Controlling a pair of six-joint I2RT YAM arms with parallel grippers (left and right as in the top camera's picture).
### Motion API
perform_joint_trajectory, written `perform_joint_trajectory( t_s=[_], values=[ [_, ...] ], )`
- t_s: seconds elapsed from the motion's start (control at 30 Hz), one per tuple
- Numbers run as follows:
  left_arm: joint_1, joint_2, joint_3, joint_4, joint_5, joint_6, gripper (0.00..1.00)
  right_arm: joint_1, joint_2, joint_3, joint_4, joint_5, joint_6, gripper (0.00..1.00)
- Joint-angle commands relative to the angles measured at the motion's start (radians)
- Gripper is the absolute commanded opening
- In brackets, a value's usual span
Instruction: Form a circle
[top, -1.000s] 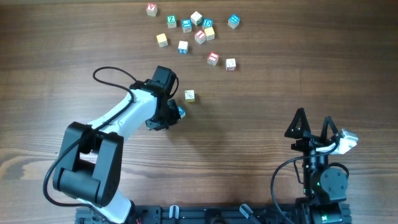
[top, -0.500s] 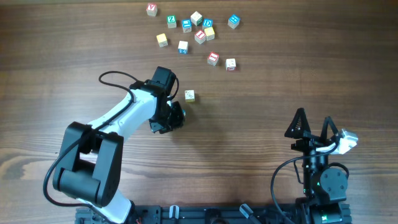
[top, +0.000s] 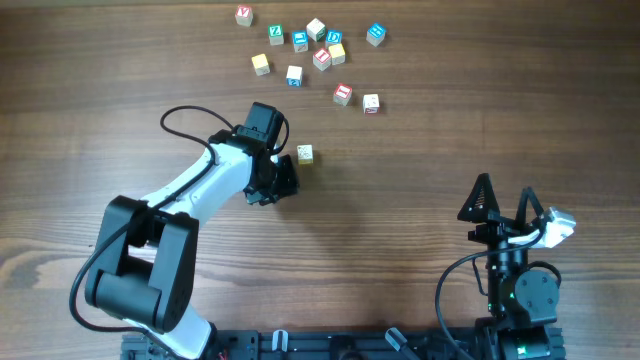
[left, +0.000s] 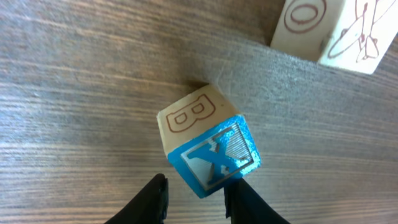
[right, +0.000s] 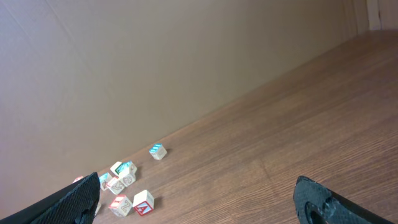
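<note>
Left gripper (left: 196, 186) fingers slightly apart, flanking tilted blue-faced wooden letter cube (left: 208, 152) just beside cream wooden letter cube (left: 323, 28). Clamped or free, cannot tell. Likely seeding the circle, not yet formed. Right gripper (right: 199, 196) fingers wide apart, idle.

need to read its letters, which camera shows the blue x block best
Left wrist: the block is large and close, blue X and B faces legible. Overhead, the left gripper hides it. The right wrist view shows only the far blocks.
</note>
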Motion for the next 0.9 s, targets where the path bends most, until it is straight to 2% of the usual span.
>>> perform_joint_trajectory(
  t_s=[0.0,0.4,0.63,0.73,0.87],
  values=[
    [0.002,-0.016,-0.003,0.024,-0.03,0.022,0.32,-0.004,-0.002,0.0,0.004,0.006,0.004,1.0],
    [0.002,-0.023,0.007,0.049,-0.016,0.03,0.25,-0.004,-0.002,0.0,0.004,0.006,0.004,1.0],
    [0.005,-0.097,0.074,-0.035,-0.024,0.048,0.28,-0.004,-0.002,0.0,0.004,0.006,0.004,1.0],
    [0.005,-0.092,0.073,-0.063,-0.091,0.044,0.19,-0.004,-0.002,0.0,0.004,0.006,0.004,1.0],
    [-0.013,-0.072,0.065,-0.096,-0.101,0.044,0.13,-0.004,-0.002,0.0,0.004,0.006,0.004,1.0]
  ],
)
